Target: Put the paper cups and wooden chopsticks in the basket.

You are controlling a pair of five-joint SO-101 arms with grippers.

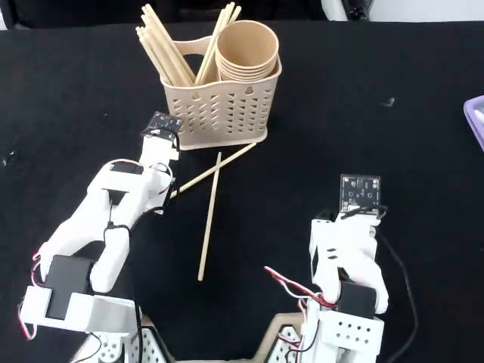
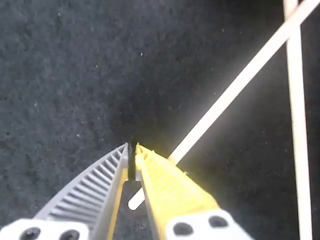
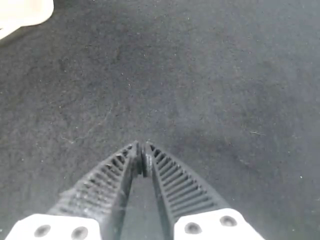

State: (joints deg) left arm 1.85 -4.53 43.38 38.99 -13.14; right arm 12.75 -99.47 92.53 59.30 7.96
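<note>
A beige basket (image 1: pixel 219 110) at the back holds a stack of paper cups (image 1: pixel 246 47) and several wooden chopsticks (image 1: pixel 162 49). Two more chopsticks lie crossed on the black table in front of it, one long (image 1: pixel 209 219) and one slanted (image 1: pixel 219 165). My left gripper (image 2: pixel 132 148) is shut, its tips just above the cloth beside the slanted chopstick (image 2: pixel 235 85), whose near end passes under the yellow finger (image 2: pixel 165 185). The other chopstick (image 2: pixel 297 125) runs past it. My right gripper (image 3: pixel 142 150) is shut over bare table with nothing in it.
A purple object (image 1: pixel 476 117) pokes in at the table's right edge. The left arm (image 1: pixel 121 204) leans toward the basket's front left; the right arm (image 1: pixel 348 249) stands near the front edge. A corner of the basket (image 3: pixel 20 15) shows in the right wrist view.
</note>
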